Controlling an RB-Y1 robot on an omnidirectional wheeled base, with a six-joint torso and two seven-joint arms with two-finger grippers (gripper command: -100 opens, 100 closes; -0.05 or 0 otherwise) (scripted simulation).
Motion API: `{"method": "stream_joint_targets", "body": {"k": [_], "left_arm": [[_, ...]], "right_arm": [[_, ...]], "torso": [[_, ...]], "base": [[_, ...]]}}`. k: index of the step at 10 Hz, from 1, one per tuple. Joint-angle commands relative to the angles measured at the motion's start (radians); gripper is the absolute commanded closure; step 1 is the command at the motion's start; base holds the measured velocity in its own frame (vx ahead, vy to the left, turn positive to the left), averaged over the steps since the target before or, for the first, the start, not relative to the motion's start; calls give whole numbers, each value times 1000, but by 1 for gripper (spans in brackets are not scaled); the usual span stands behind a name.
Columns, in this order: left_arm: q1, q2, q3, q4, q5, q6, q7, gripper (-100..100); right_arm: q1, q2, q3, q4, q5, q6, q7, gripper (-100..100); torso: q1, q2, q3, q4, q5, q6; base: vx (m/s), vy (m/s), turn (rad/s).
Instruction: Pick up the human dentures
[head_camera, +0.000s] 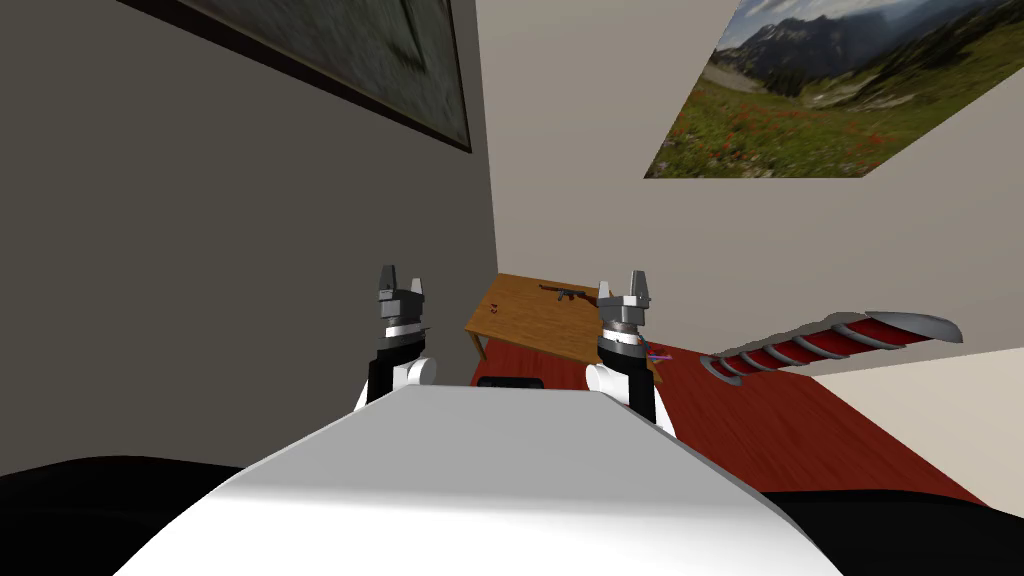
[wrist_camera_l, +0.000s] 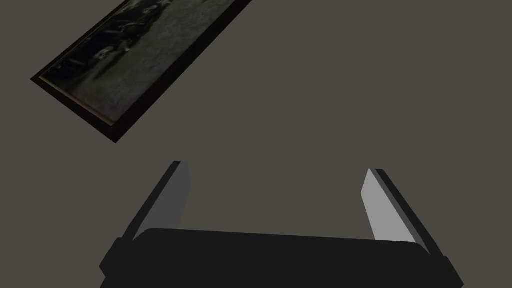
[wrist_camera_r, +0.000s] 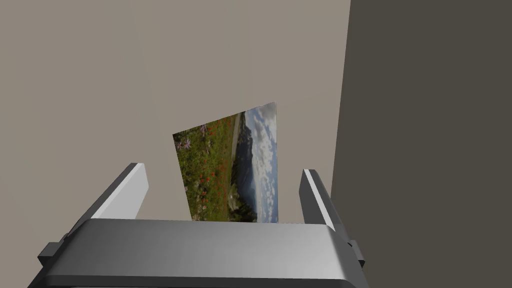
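Plainly, both pincers stand wide open and hold nothing; the left gripper (wrist_camera_l: 277, 169) has its two blade fingers (wrist_camera_l: 176, 195) spread about a third of its wrist view apart, with only bare space between them; the right gripper (wrist_camera_r: 223, 170) is spread just as wide, its fingers (wrist_camera_r: 131, 192) closed on nothing either. In the head view the two grippers are raised side by side, well apart from one another, fingers pointing upward, one on each forearm.

Beyond them a wooden table (head_camera: 540, 330) stands in the corner where two walls meet; the right gripper overlaps the table's right end in that view. The human dentures (head_camera: 493, 308) show as a tiny red speck, too small to make out in form; it lies on the tabletop near the table's left edge, between the two grippers as the head view shows them and nearer the left one; neither gripper touches it. A small dark gun-shaped thing (head_camera: 565, 293) lies farther back on the same top, well apart from the speck.

Under the table's near edge a flat black part of the robot itself shows against the red floor (head_camera: 760, 420); off to the robot's right is a long red thing wound with a grey spiral (head_camera: 835, 345); above it a landscape picture (head_camera: 800, 90) hangs on the wall.
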Motion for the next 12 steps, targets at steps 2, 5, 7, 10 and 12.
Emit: {"method": "stream_joint_targets", "body": {"k": [2,5,7,10,12], "left_arm": [[-15,54,7,27,-4,11,2,-100],[-49,114,24,90,-13,36,8,-100],[-82,143,40,146,-21,59,13,-100],[-119,163,59,210,-31,85,19,-100],[-162,175,81,277,-42,115,26,-100]], "right_arm": [[0,0,0,0,0,0,0,0],[0,0,0,0,0,0,0,0],[0,0,0,0,0,0,0,0],[0,0,0,0,0,0,0,0],[0,0,0,0,0,0,0,0]], "torso": [[0,0,0,0,0,0],[0,0,0,0,0,0],[0,-1,0,0,0,0],[0,-1,-1,0,0,0],[0,-1,0,0,0,0]], "base": [[2,-2,-31],[3,-2,-52],[7,-4,-73],[9,-3,-71],[6,-5,-95]]}}
